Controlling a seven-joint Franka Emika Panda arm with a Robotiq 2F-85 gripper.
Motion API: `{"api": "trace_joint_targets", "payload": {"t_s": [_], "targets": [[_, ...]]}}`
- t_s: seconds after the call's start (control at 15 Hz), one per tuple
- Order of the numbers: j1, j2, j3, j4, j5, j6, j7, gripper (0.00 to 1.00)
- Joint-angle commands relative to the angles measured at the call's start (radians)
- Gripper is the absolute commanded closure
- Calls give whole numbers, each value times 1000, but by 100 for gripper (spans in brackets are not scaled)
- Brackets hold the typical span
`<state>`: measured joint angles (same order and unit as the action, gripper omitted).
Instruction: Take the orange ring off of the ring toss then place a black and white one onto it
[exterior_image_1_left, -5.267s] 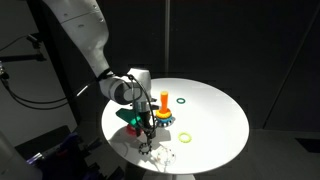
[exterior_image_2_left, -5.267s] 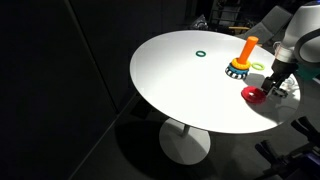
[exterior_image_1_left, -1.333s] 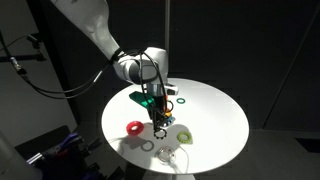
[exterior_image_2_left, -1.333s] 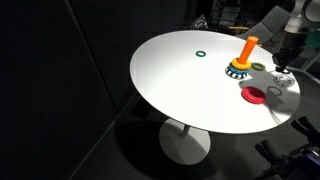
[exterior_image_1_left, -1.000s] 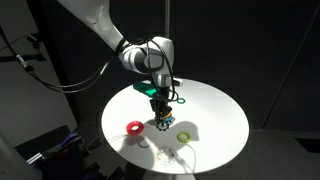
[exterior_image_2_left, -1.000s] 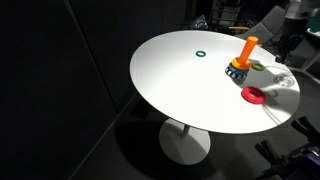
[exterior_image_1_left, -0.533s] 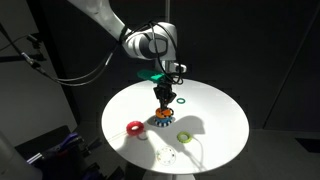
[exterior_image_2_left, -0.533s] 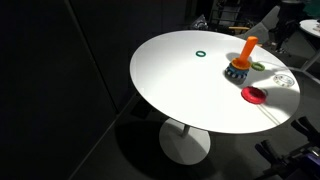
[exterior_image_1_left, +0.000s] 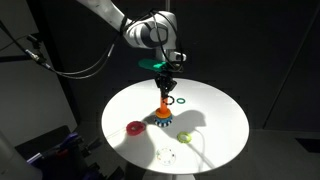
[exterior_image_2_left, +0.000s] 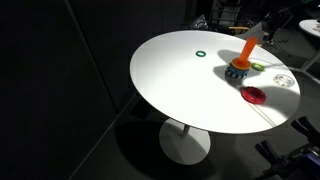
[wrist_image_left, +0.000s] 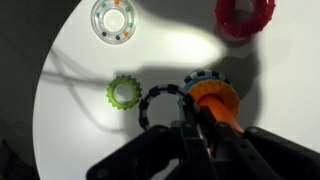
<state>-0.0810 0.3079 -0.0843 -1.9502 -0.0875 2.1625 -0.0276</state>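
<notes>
The fingers are clenching what looks like the black and white one, which is showing dark just beside them in the wrist view. Directly below them, the ring toss is standing upright on the table. The orange ring is lying flat well off to one side of the fingers. A yellow-green ring, a whitish ring and a green ring are lying around the peg.

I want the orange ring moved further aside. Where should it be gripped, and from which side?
Pinch the orange ring across its rim, one jaw in the hole and one outside, coming straight down from above. It lies flat on the table, so a sideways grip finds no raised edge. Its hole is open and nothing touches it.
</notes>
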Motion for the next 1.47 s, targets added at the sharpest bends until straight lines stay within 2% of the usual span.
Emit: {"api": "trace_joint_targets", "payload": {"t_s": [0.0,0.53,1.4], "targets": [[-3,-8,15,56,26,-49,-25,95],[-4,18,36,117,55,-60,-49,95],[5,88,55,210,78,-139,-62,95]]}}
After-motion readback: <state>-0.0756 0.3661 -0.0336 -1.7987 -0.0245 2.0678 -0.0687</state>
